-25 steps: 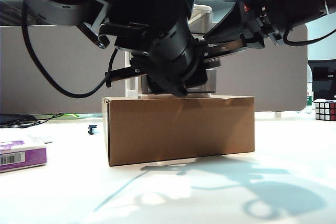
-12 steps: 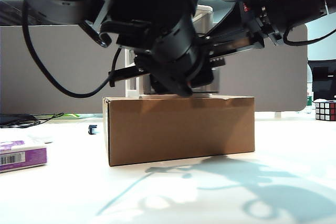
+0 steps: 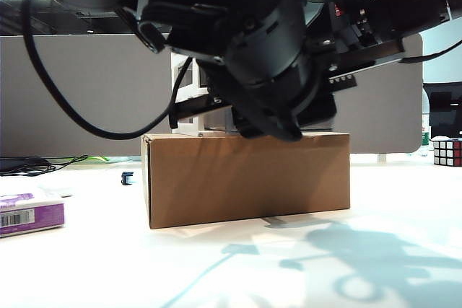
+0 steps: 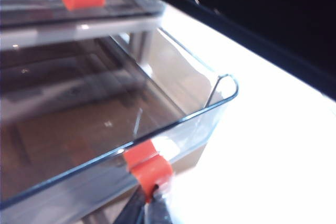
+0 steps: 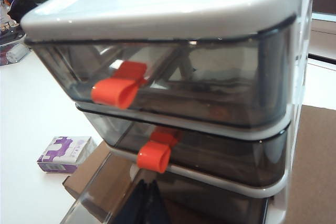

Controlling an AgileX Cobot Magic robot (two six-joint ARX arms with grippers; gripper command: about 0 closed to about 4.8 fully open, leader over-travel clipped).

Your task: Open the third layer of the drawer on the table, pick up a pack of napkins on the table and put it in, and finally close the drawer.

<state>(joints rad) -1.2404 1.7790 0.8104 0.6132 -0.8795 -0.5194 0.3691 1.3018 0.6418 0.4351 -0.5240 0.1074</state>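
white-framed three-drawer plastic cabinet (image 5: 220,51) on brown cardboard box (image 3: 249,177); lowest smoky drawer (image 4: 105,145) pulled out; purple-and-white napkin pack (image 3: 29,213) left on white table (image 3: 404,200).

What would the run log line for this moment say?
step: opening third layer | left hand: shut on knob, drawer pulled out | right hand: unseen, near cabinet | pack of napkins: on table

The drawer (image 5: 210,93) is a small cabinet with a white frame and three smoky see-through layers. It stands on a brown box. The top two layers are shut, and each has a red-orange knob. The third layer (image 4: 105,145), the lowest one, is pulled out. Its red-orange knob (image 4: 149,166) is pinched by the left end effector (image 4: 149,208). The pack of napkins (image 3: 29,216) is purple and white with a barcode label. It lies flat on the white table (image 3: 86,265), far to the left.
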